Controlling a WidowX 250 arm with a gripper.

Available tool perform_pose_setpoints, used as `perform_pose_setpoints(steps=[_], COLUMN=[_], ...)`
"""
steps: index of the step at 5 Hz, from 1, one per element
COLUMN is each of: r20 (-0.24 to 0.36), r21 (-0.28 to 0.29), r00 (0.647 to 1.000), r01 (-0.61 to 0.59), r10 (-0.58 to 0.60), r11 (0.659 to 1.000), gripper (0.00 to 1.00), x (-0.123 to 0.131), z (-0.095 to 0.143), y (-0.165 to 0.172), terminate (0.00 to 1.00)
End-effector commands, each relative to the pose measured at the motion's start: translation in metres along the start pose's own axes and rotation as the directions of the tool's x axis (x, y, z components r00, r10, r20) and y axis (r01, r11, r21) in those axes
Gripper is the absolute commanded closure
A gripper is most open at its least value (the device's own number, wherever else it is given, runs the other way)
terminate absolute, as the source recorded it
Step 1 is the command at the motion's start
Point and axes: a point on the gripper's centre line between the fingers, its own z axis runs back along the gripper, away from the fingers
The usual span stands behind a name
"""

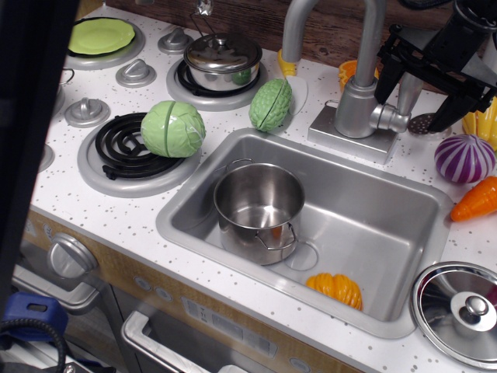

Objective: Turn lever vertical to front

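The lever [408,93] is a short silver paddle standing upright, joined by a side knuckle [388,118] to the faucet's cylindrical base [356,109] behind the sink. My black gripper [415,107] comes in from the upper right and straddles the lever. One finger [386,78] is on the lever's left, the other [449,109] on its right, both apart from it. The jaws are open. The tall curved spout [373,31] rises from the base.
A steel pot [258,203] and an orange toy vegetable [335,289] sit in the sink [373,225]. A purple onion [463,158], carrot [477,200] and corn [486,120] lie at right. A lid [460,311] is at front right. Green vegetables [270,105] and stove burners are at left.
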Motion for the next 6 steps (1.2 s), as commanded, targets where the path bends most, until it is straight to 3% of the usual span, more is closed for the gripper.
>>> perform_pose_setpoints(steps=[1,2,3,4,6], r20=[0.0,0.071,0.082,0.152,0.231], r21=[0.0,0.027,0.001,-0.015,0.016], r00=[1.0,0.997,0.996,0.987,0.973], r01=[0.0,-0.03,-0.039,-0.055,0.002], r10=[0.0,0.028,0.039,0.057,-0.006], r11=[1.0,0.999,0.999,0.998,1.0], gripper=[0.0,0.0,0.0,0.0,0.0], x=[0.0,0.008,0.016,0.024,0.041], z=[0.0,0.007,0.009,0.015,0.019], y=[0.0,0.002,0.006,0.01,0.018], terminate=[0.0,0.0,0.0,0.0,0.0])
